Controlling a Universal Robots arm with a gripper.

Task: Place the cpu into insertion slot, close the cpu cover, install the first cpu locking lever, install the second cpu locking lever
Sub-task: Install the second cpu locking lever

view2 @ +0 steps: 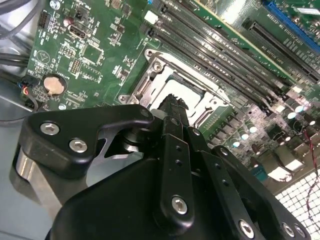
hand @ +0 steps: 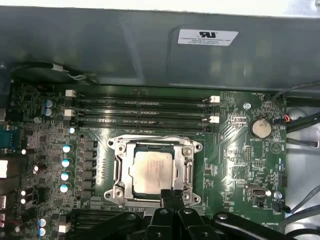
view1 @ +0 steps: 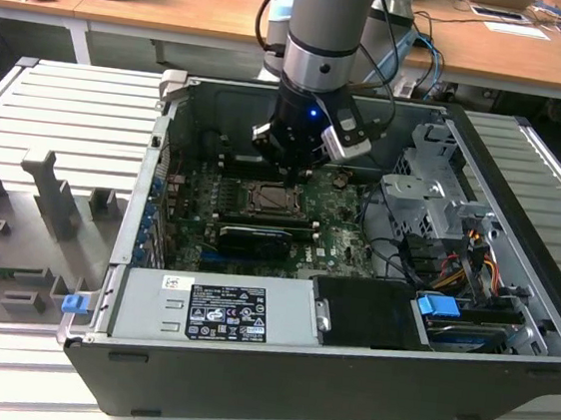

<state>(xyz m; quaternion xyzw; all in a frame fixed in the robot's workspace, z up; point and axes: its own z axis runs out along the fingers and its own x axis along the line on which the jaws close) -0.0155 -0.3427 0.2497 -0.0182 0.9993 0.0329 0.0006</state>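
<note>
The cpu (hand: 152, 170), a pale square chip, lies in the insertion slot (view1: 275, 199) on the green board. The silvery cpu cover (hand: 120, 172) lies flat around the chip's edges; its rim (view2: 150, 67) also shows in the second wrist view. My gripper (hand: 172, 194) is shut with nothing in it, its black fingertips just at the socket's near edge and a little above it. In the second wrist view the gripper (view2: 173, 100) points down at that socket edge. In the exterior view the gripper (view1: 287, 169) hangs inside the case above the socket. I cannot tell how the locking levers stand.
Long black memory slots (hand: 142, 112) run beside the socket. A black graphics card (view1: 255, 238), a grey power supply (view1: 215, 308) and a drive cage (view1: 432, 201) with cables (view1: 456, 259) crowd the case. A coin battery (hand: 260, 128) sits on the board.
</note>
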